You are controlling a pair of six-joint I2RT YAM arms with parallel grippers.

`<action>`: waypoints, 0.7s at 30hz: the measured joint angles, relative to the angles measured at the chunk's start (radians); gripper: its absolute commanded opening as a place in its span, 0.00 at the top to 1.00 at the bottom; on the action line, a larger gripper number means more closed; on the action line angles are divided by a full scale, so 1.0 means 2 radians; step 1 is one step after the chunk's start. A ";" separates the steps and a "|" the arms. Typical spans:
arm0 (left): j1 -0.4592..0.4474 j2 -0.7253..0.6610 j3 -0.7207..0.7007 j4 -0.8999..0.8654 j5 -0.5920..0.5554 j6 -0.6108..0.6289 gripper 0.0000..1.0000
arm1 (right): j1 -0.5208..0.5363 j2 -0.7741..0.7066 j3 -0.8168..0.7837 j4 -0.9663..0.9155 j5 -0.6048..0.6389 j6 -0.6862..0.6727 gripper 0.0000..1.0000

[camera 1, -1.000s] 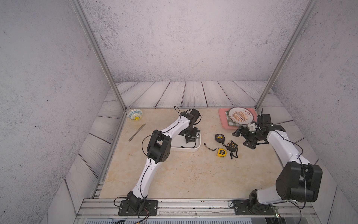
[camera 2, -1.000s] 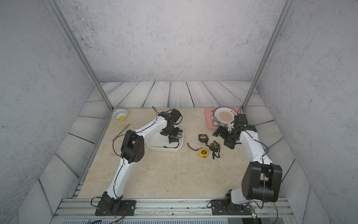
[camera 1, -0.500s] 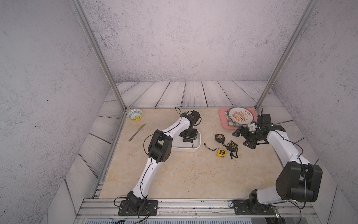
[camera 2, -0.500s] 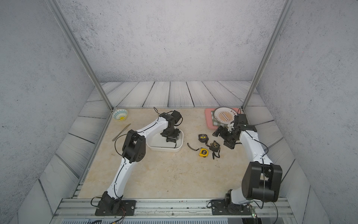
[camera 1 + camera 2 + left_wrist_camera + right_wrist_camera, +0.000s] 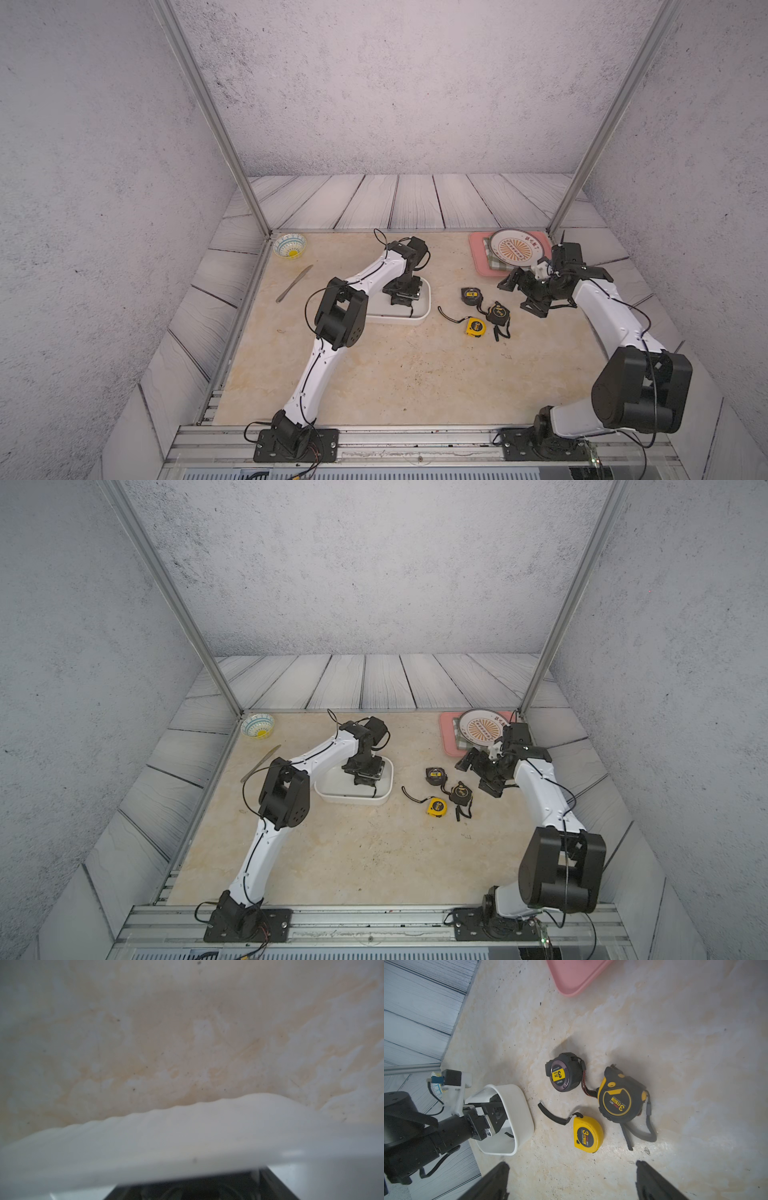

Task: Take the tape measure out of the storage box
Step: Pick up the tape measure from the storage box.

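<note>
Yellow tape measure's (image 5: 588,1134) label reads "3m", seemingly.

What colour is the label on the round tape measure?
Yellow with black print, on the round black tape measure; clearest in the right wrist view.

Even diffuse light, soft shadows; left wrist view blurred, storage box (image 5: 187,1142) rim out of focus.

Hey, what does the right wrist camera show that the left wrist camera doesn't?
Only the right wrist view: the round black tape measure, the black-and-yellow tape measure and the yellow tape measure on the table, a corner of the pink tray, and the left hand inside the storage box. Only the left wrist view: a blurred dark shape inside the box, close to its wall. Both: the white storage box and the beige table.
</note>
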 measured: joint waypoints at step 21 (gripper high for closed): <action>0.030 -0.127 0.066 0.033 0.225 -0.070 1.00 | 0.000 0.000 0.002 0.033 -0.080 0.005 0.06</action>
